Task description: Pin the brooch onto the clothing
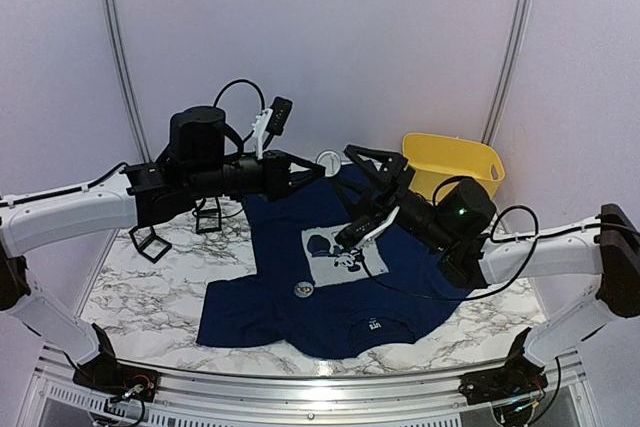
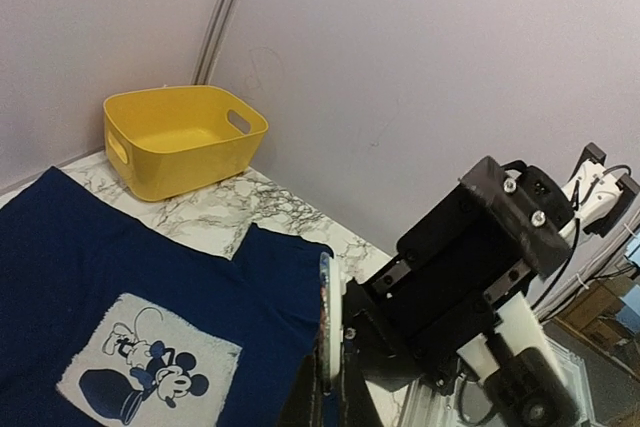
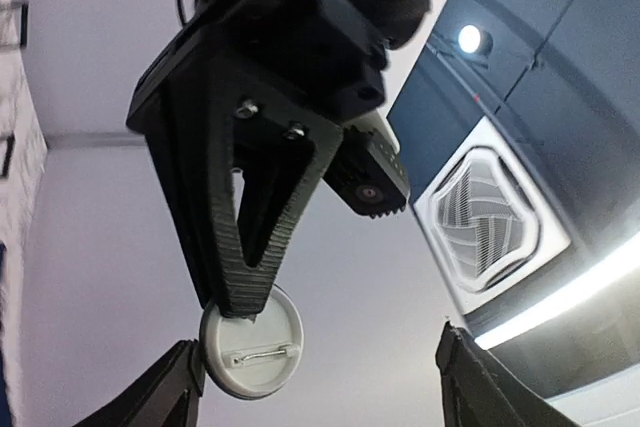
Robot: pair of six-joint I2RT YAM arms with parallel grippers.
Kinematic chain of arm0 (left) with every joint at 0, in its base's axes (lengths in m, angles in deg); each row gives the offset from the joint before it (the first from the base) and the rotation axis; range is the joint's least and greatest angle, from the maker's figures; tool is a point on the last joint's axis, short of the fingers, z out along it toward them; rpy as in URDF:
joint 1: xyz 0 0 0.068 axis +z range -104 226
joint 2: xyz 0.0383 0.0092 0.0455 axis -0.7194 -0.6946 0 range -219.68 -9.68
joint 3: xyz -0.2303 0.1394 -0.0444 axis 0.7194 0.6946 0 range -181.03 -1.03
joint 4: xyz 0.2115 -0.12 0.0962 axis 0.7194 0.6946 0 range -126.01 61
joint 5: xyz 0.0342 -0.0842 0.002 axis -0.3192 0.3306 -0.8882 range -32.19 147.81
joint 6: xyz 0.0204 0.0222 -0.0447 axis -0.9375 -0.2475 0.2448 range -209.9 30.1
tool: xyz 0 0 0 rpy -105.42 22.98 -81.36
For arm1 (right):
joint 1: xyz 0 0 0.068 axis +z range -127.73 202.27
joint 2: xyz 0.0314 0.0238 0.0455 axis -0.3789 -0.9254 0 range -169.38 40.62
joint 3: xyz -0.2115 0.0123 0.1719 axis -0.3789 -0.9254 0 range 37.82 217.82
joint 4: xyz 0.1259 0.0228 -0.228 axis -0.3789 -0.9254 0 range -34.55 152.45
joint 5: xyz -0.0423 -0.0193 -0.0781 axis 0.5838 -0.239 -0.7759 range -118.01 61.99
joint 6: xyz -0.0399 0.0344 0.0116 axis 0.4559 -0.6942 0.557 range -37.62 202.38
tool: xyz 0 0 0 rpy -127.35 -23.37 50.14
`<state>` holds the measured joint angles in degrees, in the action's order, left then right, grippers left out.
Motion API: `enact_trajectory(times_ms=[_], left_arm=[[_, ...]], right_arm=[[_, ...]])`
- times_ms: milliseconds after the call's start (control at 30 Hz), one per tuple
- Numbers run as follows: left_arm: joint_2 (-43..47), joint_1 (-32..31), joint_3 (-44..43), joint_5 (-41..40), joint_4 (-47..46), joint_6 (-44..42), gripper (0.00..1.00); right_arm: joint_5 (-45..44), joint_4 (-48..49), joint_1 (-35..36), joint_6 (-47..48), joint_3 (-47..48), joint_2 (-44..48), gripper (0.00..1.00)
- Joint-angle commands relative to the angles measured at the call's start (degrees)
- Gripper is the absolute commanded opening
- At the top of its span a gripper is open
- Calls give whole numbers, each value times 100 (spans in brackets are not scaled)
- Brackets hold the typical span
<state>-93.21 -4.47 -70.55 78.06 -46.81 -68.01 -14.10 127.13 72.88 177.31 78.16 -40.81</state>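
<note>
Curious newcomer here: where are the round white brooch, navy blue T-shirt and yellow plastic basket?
Round white brooch [image 3: 248, 352]: right wrist view, pinned back.
Navy blue T-shirt [image 1: 260, 312]: top view, plain fabric.
Yellow plastic basket [image 2: 190, 162]: left wrist view, side wall.

The left gripper [image 3: 240, 302] reaches in from above, its ribbed black fingers pinched on the top rim of a round white brooch [image 3: 252, 357]. The brooch's back, with its metal pin, faces the camera. Below, the right gripper [image 3: 318, 339] stands wide apart, touching nothing. A ceiling vent [image 3: 490, 212] shows behind.
</note>
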Motion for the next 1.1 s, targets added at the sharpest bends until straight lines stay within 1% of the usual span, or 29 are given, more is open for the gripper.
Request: enact_trajectory(times_ms=[0,33,67,100,133,167,200,267,333,433,467,567,600,667,733,800,833,900,967,1067], left_arm=[[384,0,261,-693,-71,-611,0],[417,-17,310,-762,-71,-734,0],[475,-46,355,-816,-71,-840,0],[518,-61,405,-847,-71,-945,0],[551,-85,457,-881,-71,-1047,0],[620,-107,521,-915,-71,-1121,0],[667,-124,560,-944,-73,-1205,0],[748,-158,625,-991,-79,-1346,0],[809,-209,663,-1005,-80,-1480,0],[877,-274,701,-997,-109,-1635,0],[890,-285,707,-997,-114,-1657,0],[907,-313,733,-973,-116,-1670,0],[905,-318,737,-959,-115,-1675,0],[894,-329,738,-946,-117,-1673,0],[879,-339,733,-944,-115,-1662,0],[871,-340,729,-944,-117,-1662,0],[872,-344,721,-944,-122,-1662,0],[872,-349,705,-939,-123,-1662,0],[875,-357,694,-944,-125,-1662,0],[889,-368,702,-944,-123,-1662,0]], right_arm=[[-387,-430,10,-3695,449,631,83],[-186,-1310,-57,-4385,729,765,85],[255,-2271,-169,-5043,1089,840,94],[820,-3109,-355,-5728,1459,838,98],[1559,-3782,-574,-6313,1808,774,98],[2486,-4300,-805,-6924,2063,682,99],[3044,-4445,-1028,-7521,2253,578,98],[4004,-4291,-1374,-8719,2412,337,98],[4422,-4176,-1538,-9773,2573,41,98],[4658,-4228,-1514,-10686,2799,-331,85],[4709,-4113,-1485,-10854,2769,-383,80],[4536,-3713,-1363,-11042,2486,-313,76],[4450,-3694,-1326,-11047,2470,-303,72],[4405,-3678,-1253,-11075,2514,-348,60],[4427,-3562,-1211,-11156,2541,-400,52],[4394,-3583,-1204,-11163,2600,-474,41],[4380,-3696,-1205,-11122,2658,-530,37],[4361,-3925,-1209,-11028,2788,-637,34],[4349,-3957,-1201,-11001,2830,-679,32],[4310,-3932,-1154,-11009,2834,-703,25]])
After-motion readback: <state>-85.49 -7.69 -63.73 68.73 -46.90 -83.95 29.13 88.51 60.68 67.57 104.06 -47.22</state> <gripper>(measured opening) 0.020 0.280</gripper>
